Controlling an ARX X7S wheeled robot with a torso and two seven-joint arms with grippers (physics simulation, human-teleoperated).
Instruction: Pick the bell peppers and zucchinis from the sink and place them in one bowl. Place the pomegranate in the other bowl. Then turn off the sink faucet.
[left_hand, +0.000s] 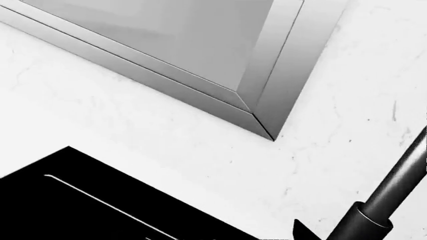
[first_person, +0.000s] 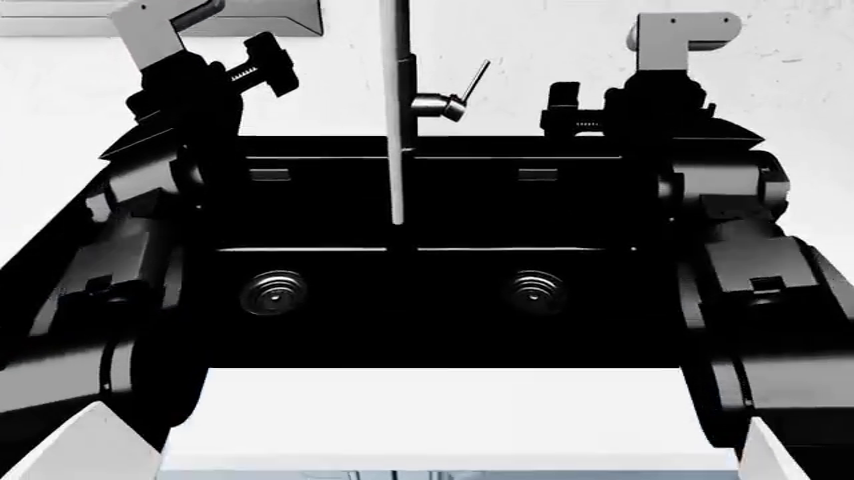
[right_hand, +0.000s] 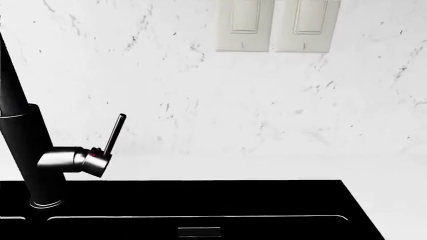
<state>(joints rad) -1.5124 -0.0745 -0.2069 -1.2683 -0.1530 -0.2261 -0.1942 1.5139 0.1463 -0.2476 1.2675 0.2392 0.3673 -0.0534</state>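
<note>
Right hand (first_person: 567, 108), grip state unclear, sits upper right beside the lever (first_person: 470, 78), apparently for shutoff; left hand (first_person: 260, 62) likewise unclear.

From my head camera, both arms are built of glossy black, blocky housings with rounded joint barrels. The left arm (first_person: 127, 240) shows faceted black shells with a thin pale edge highlight, and a small light-grey patch on its outer side. At its far end sits a light-grey angular bracket (first_person: 154, 28) above a black ribbed, threaded-looking piece with a knob end (first_person: 256, 62). The right arm (first_person: 747, 260) matches it: black cylindrical segments, a small recessed grey mark, a light-grey rounded bracket (first_person: 681, 35) with two tiny dark screw dots, and a black ribbed part (first_person: 581, 112). White angled body panels (first_person: 80, 450) fill both lower corners.
</note>
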